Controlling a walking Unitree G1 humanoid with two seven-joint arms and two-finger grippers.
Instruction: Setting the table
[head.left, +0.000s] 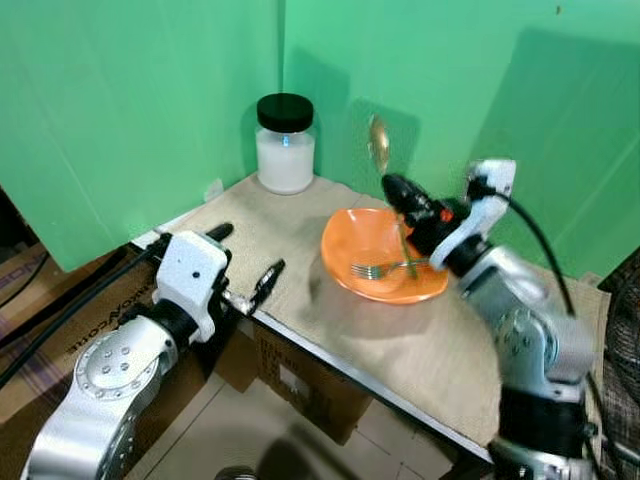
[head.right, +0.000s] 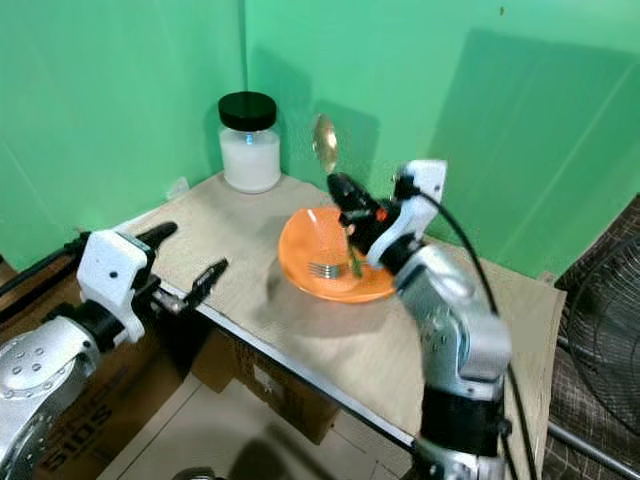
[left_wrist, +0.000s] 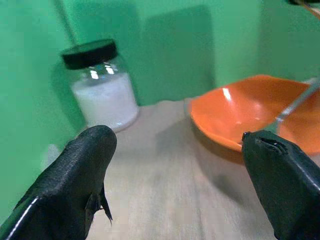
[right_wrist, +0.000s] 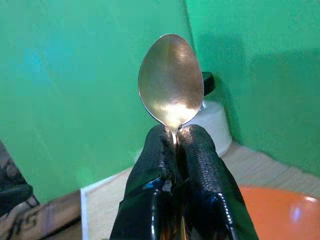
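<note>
An orange bowl (head.left: 375, 240) sits on the table with a fork (head.left: 372, 270) lying inside it. My right gripper (head.left: 398, 193) hovers above the bowl, shut on a metal spoon (head.left: 379, 145) whose bowl end points upward. The right wrist view has the spoon (right_wrist: 171, 97) pinched between both black fingertips (right_wrist: 160, 150). My left gripper (head.left: 245, 258) is open and raised at the table's near left edge, apart from the bowl. Its wrist view looks between the two fingers (left_wrist: 80, 170) toward the orange bowl (left_wrist: 250, 107).
A glass jar of white powder with a black lid (head.left: 286, 143) stands in the back corner of the table (head.left: 300, 300). Green walls close in behind and to the left. A cardboard box (head.left: 300, 385) sits under the table. A dark fan (head.right: 600, 330) is at the right.
</note>
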